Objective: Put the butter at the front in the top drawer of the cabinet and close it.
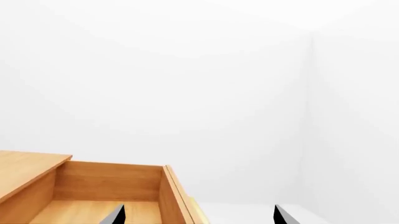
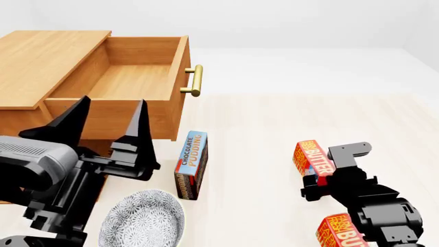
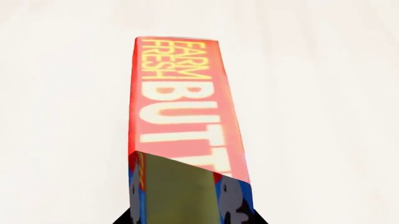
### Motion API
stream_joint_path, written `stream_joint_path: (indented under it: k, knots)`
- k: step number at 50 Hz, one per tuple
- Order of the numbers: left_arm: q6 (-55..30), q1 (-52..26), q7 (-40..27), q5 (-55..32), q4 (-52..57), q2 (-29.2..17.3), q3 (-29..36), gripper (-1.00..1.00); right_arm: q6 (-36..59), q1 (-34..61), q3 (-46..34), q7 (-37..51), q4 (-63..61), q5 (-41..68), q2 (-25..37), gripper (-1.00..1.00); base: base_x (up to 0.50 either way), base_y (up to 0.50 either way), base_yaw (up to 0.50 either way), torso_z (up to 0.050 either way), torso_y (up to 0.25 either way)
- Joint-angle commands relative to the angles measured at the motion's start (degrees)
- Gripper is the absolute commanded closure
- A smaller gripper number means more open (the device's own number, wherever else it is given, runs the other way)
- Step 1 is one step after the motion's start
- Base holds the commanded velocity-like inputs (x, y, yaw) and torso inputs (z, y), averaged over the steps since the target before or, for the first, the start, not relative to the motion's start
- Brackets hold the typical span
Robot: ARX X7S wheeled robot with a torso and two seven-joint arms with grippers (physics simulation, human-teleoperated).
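Red butter (image 2: 310,156) in right claw (image 2: 317,177), open floor around.

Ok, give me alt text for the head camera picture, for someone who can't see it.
A wooden cabinet stands with its top drawer pulled open and empty. In front, the right hand is at a red butter carton, and the left hand hangs open near a chocolate pudding box and a patterned bowl.
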Motion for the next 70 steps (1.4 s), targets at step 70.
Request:
stream_joint_path:
  k: [70]
  knots:
    - [-2.15,-2.42,-3.33,-13.36,1.52,-4.24,-1.95,-1.00,-11.15,-29.05,27.40,0.35,-59.09,28.58,0.24,1.00,0.00,0.00,0.00,0.000,0.001]
